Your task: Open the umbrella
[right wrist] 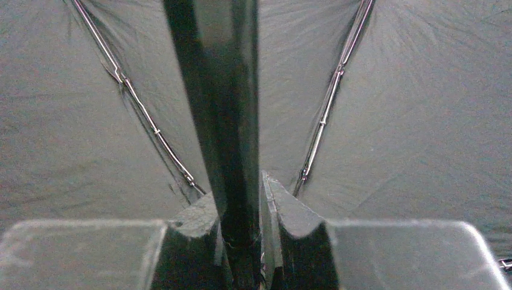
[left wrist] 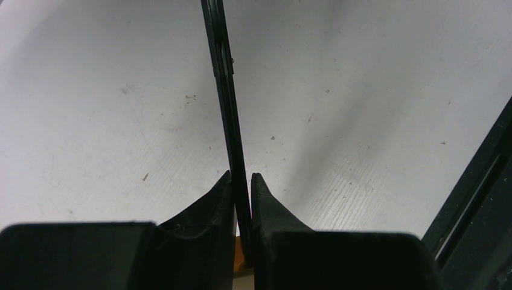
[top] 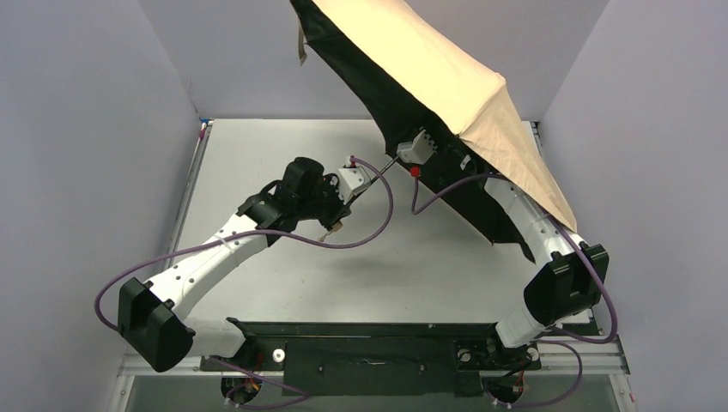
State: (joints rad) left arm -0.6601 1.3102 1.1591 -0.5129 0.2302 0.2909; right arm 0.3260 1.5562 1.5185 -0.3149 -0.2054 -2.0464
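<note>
The umbrella (top: 446, 77) is spread open and held tilted above the back right of the table, peach-tan outside, black lining underneath. My left gripper (top: 365, 174) is shut on the thin black shaft (left wrist: 226, 90) near its lower end; a bit of tan handle (left wrist: 244, 269) shows between the fingers. My right gripper (top: 418, 146) is under the canopy, shut on the shaft (right wrist: 226, 121) higher up. The black lining (right wrist: 422, 121) and silver ribs (right wrist: 326, 109) fill the right wrist view. The canopy hides part of my right arm.
The white table (top: 257, 154) lies below, with a black rail (top: 369, 330) along its near edge, which also shows in the left wrist view (left wrist: 483, 199). Grey walls stand on the left, right and back. The canopy reaches past the back wall's edge.
</note>
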